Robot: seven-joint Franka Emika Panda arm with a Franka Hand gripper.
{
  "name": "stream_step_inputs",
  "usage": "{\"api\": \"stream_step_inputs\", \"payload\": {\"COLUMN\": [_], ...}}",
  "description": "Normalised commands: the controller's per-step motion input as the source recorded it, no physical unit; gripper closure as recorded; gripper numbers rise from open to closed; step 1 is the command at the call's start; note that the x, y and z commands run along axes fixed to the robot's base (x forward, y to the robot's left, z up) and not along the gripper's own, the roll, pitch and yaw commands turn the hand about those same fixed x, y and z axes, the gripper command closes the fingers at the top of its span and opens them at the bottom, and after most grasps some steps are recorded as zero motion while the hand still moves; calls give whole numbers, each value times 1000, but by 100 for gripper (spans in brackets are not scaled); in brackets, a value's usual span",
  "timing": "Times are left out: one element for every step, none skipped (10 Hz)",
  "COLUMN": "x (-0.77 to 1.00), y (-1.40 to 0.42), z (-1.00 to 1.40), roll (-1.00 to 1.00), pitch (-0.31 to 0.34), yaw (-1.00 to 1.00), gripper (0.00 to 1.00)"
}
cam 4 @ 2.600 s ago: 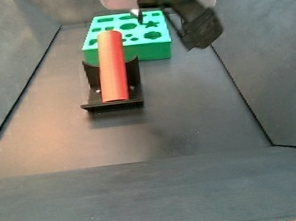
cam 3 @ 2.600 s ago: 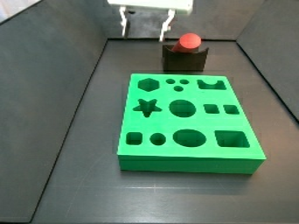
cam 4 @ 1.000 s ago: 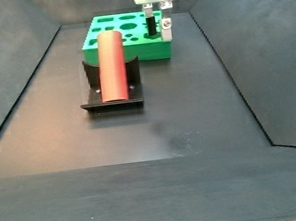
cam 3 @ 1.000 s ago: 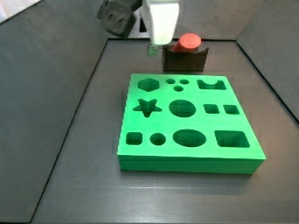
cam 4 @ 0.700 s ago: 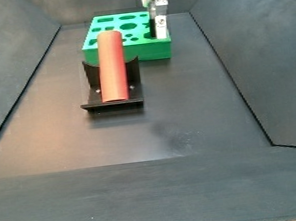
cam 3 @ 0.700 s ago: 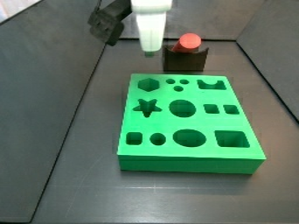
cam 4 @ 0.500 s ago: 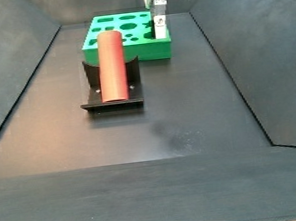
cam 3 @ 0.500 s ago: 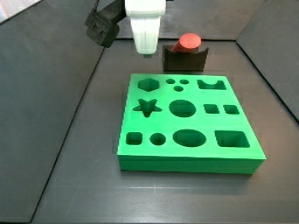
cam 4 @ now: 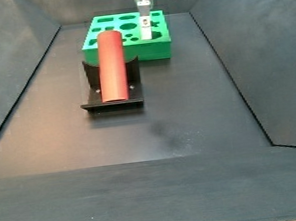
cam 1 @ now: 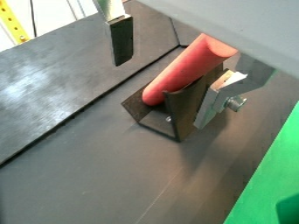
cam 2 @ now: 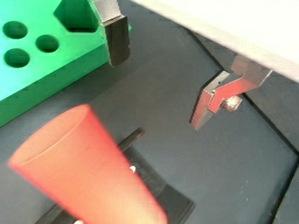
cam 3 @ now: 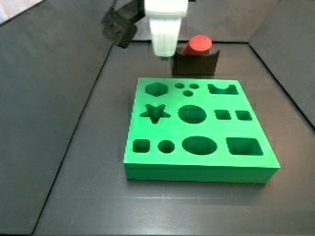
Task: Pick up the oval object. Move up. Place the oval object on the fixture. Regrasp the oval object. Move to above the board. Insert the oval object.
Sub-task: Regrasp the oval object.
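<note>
Oval object [cam 4: 111, 66] on fixture [cam 4: 111, 99], pincer [cam 4: 143, 8] above board [cam 4: 127, 34].

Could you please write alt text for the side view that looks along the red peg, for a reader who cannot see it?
A red peg leans at a slant in a small dark holder on a dark floor. Behind it sits a green board with holes, with the tool by the board's near end, holding nothing.

Light: bright, even, from above.
Glare: pale sheen on the dark floor [cam 4: 179, 119].
Blur: gripper [cam 3: 165, 28] soft, washed out.
Shadows: faint.

Dark floor [cam 4: 180, 129] carries the board [cam 3: 197, 129] and fixture [cam 4: 113, 98]; gripper [cam 3: 165, 37] above.
</note>
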Motion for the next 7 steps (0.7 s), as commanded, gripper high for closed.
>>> {"api": "stream_step_inputs", "payload": {"x": [1000, 1000, 1000, 1000, 1000, 1000, 949], "y": [-15, -18, -18, -20, -18, -21, -19], "z": [-3, 0, 1, 1, 2, 5, -2], "roll": [-13, -19, -25, -26, -21, -20, -23], "pitch": [260, 250, 235, 217, 212, 202, 201], "yaw": [72, 75, 78, 77, 75, 71, 65], "gripper": [0, 0, 0, 0, 0, 0, 0]}}
